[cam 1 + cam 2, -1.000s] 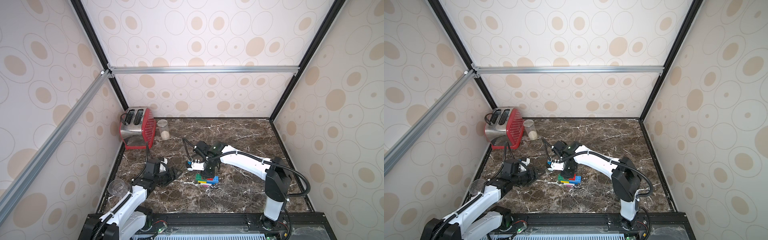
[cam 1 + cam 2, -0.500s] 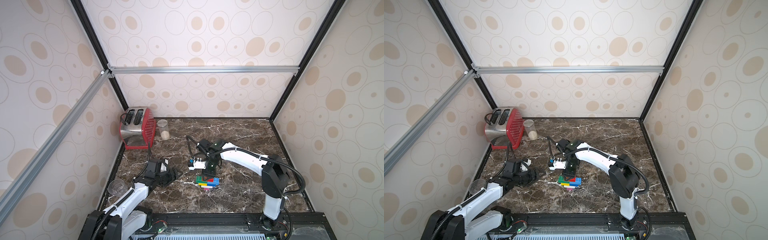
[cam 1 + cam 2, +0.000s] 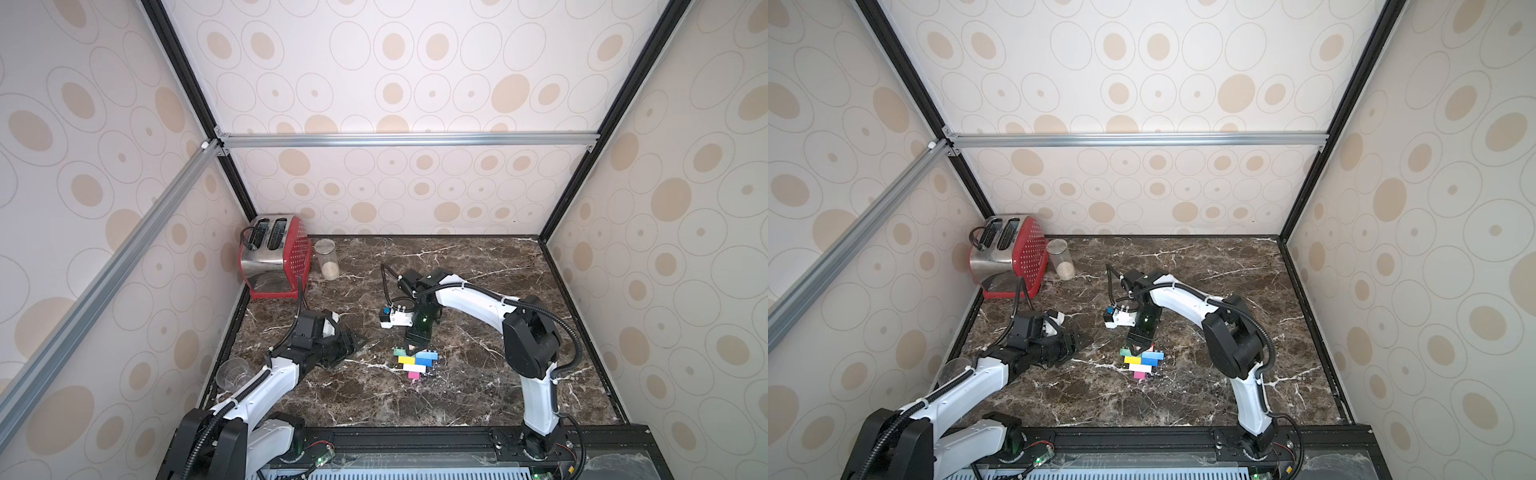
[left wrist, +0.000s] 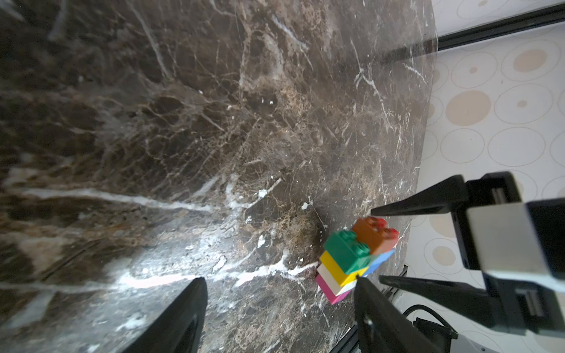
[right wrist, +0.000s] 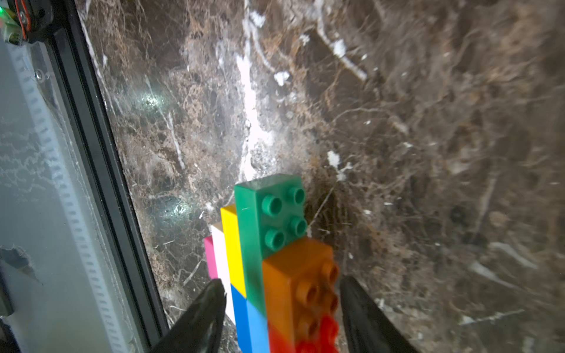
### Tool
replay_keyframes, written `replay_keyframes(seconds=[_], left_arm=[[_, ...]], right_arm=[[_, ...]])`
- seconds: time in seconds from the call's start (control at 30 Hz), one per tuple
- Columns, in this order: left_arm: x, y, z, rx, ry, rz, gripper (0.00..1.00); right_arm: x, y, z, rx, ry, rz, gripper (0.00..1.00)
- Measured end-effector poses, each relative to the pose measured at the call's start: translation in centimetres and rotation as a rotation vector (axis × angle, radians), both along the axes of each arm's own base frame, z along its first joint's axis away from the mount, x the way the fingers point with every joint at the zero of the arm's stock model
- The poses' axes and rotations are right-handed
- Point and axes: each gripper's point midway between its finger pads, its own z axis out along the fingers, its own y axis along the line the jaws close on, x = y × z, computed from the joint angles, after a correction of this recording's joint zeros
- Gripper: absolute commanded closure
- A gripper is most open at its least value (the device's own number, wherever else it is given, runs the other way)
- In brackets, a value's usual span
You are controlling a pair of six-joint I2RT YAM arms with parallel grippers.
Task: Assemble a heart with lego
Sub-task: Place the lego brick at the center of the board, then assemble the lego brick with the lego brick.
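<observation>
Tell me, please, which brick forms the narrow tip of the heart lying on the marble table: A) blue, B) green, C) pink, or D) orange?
C: the pink brick sits alone at the narrow end of the heart, right next to the white brick.

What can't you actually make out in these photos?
- Heart: in both top views its orange and red top row is mostly hidden under the right gripper.
- Red brick: blurred and cut off by the right wrist view's bottom edge.
- Jar: contents too small to name in both top views.
- Glass: partly behind the left arm.
</observation>
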Motion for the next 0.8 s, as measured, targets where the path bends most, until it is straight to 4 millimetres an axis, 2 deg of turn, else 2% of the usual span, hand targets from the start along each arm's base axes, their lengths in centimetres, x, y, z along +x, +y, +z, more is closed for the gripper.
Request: replay_keyframes(seconds=[0.17, 0.23, 0.33, 0.43, 0.5, 0.57, 0.6, 0.7, 0.8], left_arm=[[0.4, 0.0, 0.7, 0.011, -0.029, -0.009, 0.24], [0.4, 0.2, 0.9, 0.022, -0.039, -0.008, 0.24], [0.6, 0.7, 1.1, 0.057, -0.063, 0.001, 0.24], [1.6, 1.5, 1.8, 0.126, -0.106, 0.012, 0.21], [3.1, 2.4, 3.0, 0.200, -0.173, 0.034, 0.15], [4.6, 3.8, 4.0, 0.292, -0.243, 0.078, 0.02], [5.4, 4.9, 4.4, 0.354, -0.281, 0.110, 0.01], [7.3, 8.4, 4.8, 0.554, -0.354, 0.220, 0.01], [8.6, 11.9, 4.5, 0.724, -0.373, 0.317, 0.01]], right_arm=[[2.1, -0.6, -0.5, -0.028, -0.112, -0.045, 0.35], [2.5, -1.5, -0.4, -0.029, -0.178, -0.078, 0.35], [3.2, -3.6, 1.4, 0.000, -0.330, -0.179, 0.34], [5.1, -6.7, 4.4, 0.044, -0.506, -0.352, 0.31], [7.1, -9.9, 6.0, 0.053, -0.630, -0.521, 0.24], [8.5, -13.9, 6.3, 0.039, -0.720, -0.704, 0.17], [8.8, -16.1, 6.0, 0.028, -0.753, -0.796, 0.14], [8.1, -22.8, 4.8, -0.017, -0.845, -1.048, 0.06], [6.7, -27.5, 4.5, -0.019, -0.937, -1.233, 0.03]])
